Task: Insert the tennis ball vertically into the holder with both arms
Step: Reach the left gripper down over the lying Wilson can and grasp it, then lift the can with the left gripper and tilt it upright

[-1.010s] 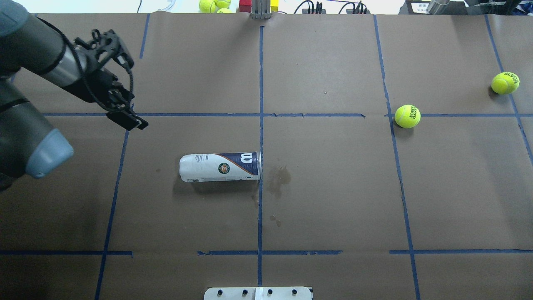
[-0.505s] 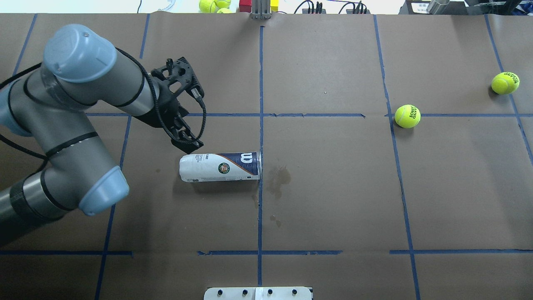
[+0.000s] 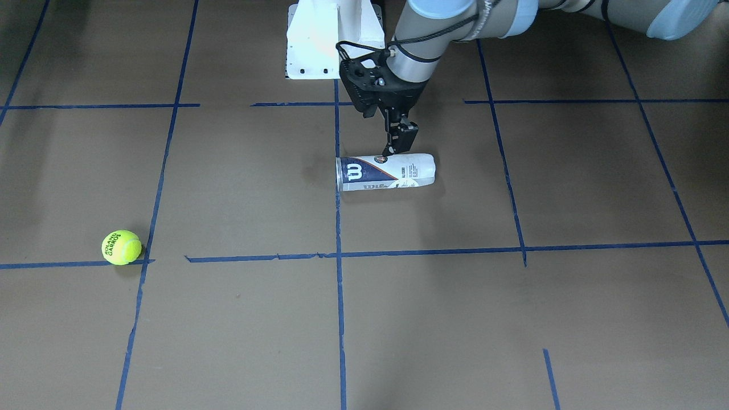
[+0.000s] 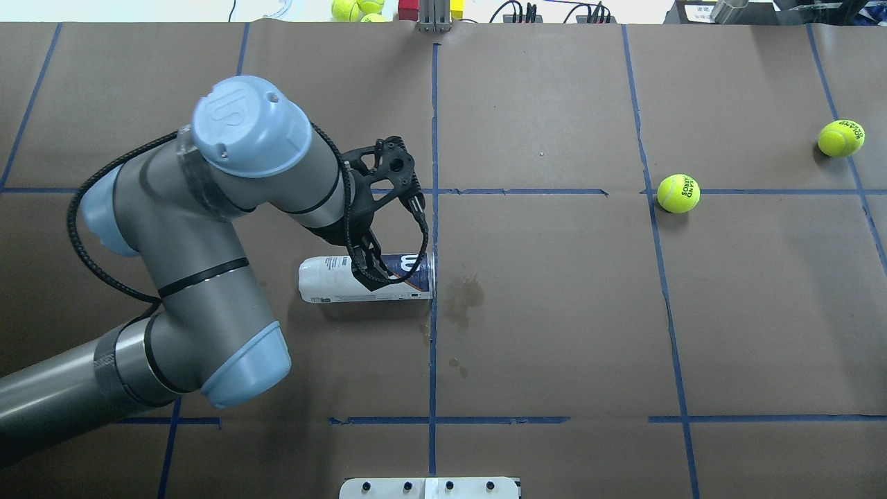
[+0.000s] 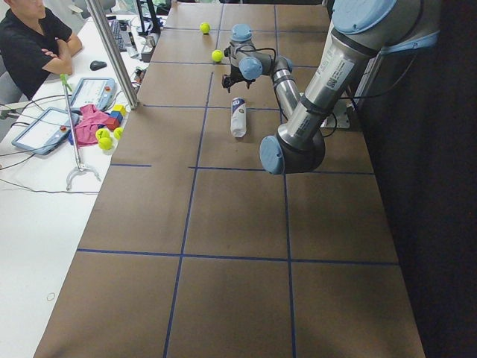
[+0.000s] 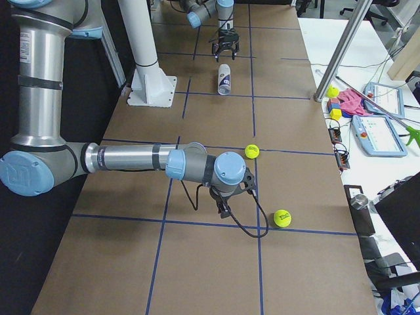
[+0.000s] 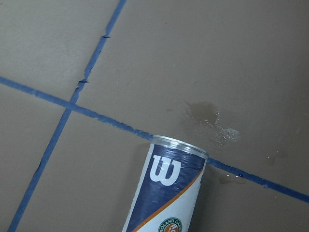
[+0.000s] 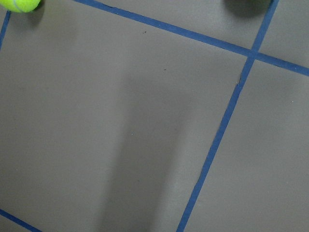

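The holder [image 4: 332, 279] lies on its side mid-table, with its open end to the right at the centre tape line. It also shows in the front view [image 3: 410, 169] and the left wrist view [image 7: 166, 193]. My left gripper [image 4: 378, 274] hangs open over the holder's middle, fingertips well above its label [image 3: 392, 151]. Two tennis balls lie at the far right [image 4: 678, 193] [image 4: 840, 137]. My right gripper [image 6: 225, 209] hovers well above the table, and it is open.
A wet stain [image 4: 466, 294] marks the paper just right of the holder's mouth. The white base plate [image 4: 429, 487] sits at the near edge. Spare balls [image 4: 353, 8] and coloured blocks lie beyond the far edge. An operator [image 5: 33, 45] sits at the side desk.
My left arm has swung right and towards me, from the far left of the table to above the holder. The holder and the balls have not moved.
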